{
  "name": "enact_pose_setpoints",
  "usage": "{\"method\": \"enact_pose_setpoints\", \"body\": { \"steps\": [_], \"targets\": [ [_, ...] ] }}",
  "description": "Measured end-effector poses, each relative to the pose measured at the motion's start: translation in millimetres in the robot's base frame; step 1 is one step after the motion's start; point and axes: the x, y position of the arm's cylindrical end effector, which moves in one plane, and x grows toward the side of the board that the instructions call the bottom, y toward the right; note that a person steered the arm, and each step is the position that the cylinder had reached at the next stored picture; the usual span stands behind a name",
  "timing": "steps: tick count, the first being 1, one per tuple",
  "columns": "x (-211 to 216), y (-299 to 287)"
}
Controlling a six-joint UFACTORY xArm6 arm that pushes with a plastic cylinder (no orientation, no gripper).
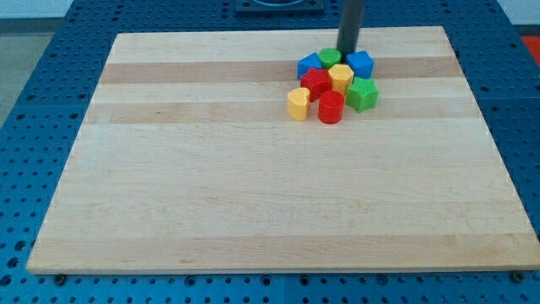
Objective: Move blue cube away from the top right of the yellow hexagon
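Note:
The blue cube (pixel 361 63) sits on the wooden board (pixel 253 186), touching the top right of the yellow hexagon (pixel 341 78). My tip (pixel 347 51) is at the view's top of the cluster, just left of the blue cube and right behind a green cylinder (pixel 330 57). The rod rises out of the view's top.
Packed around the hexagon: a second blue block (pixel 310 64) at the left, a red star-like block (pixel 316 83), a red cylinder (pixel 331 107), a green star-like block (pixel 364 94) and a yellow heart-like block (pixel 298 103). The board's top edge is close behind the cluster.

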Motion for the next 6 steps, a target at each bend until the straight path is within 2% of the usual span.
{"method": "enact_pose_setpoints", "body": {
  "steps": [1, 2, 3, 4, 5, 6],
  "targets": [
    [-0.3, -3.6],
    [34.8, 21.1],
    [95.4, 64.3],
    [95.3, 64.3],
    [53.5, 52.3],
    [45.7, 36.9]
  ]
}}
